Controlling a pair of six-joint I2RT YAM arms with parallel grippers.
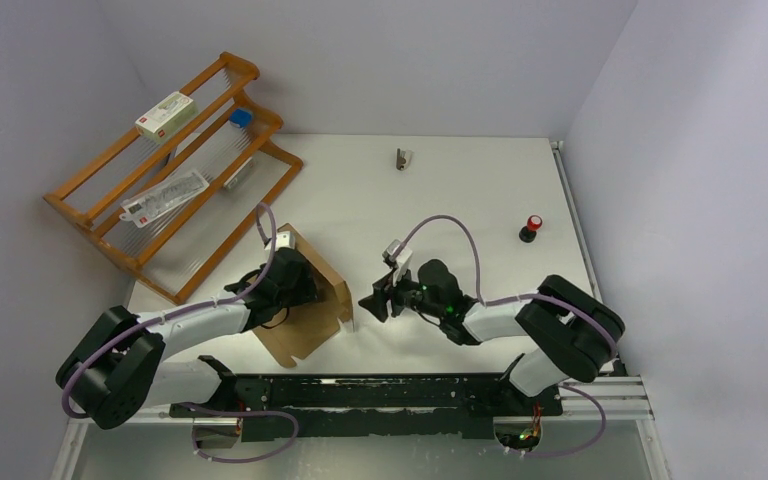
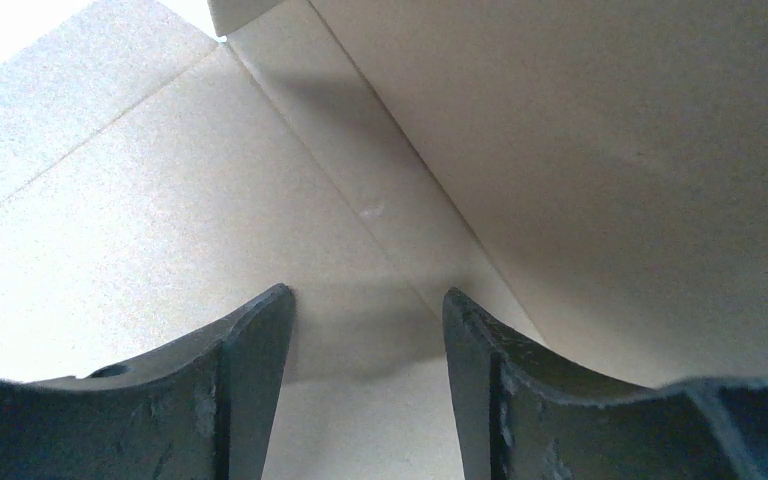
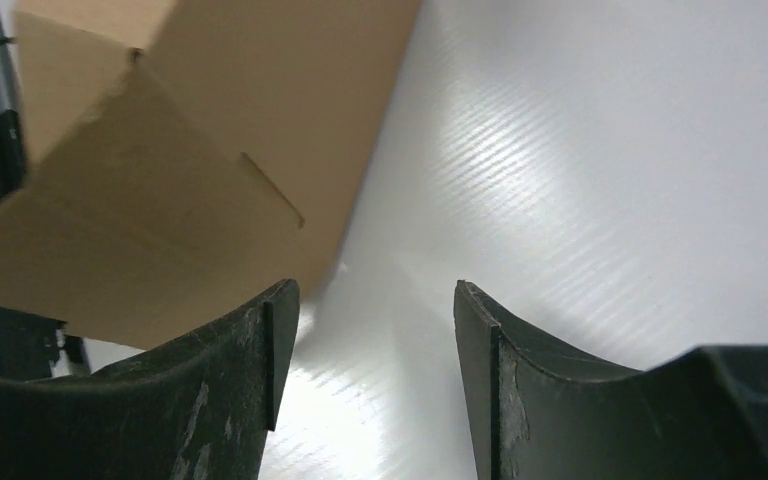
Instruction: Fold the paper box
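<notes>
I see left claw (image 2: 368, 305) spread, nothing pinched, over inner panels of paper box (image 1: 305, 335). Right claw (image 3: 375, 295) spread, above tabletop (image 3: 610, 150) beside box.

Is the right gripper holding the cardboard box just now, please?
No, the right gripper is open with only table between its fingers; the cardboard box sits beside it.

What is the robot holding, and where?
Nothing. The left tool is open at the paper box; the right tool is open beside it.

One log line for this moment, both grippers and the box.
paper box: partly folded | left gripper: open, inside box | right gripper: open, beside box, empty
</notes>
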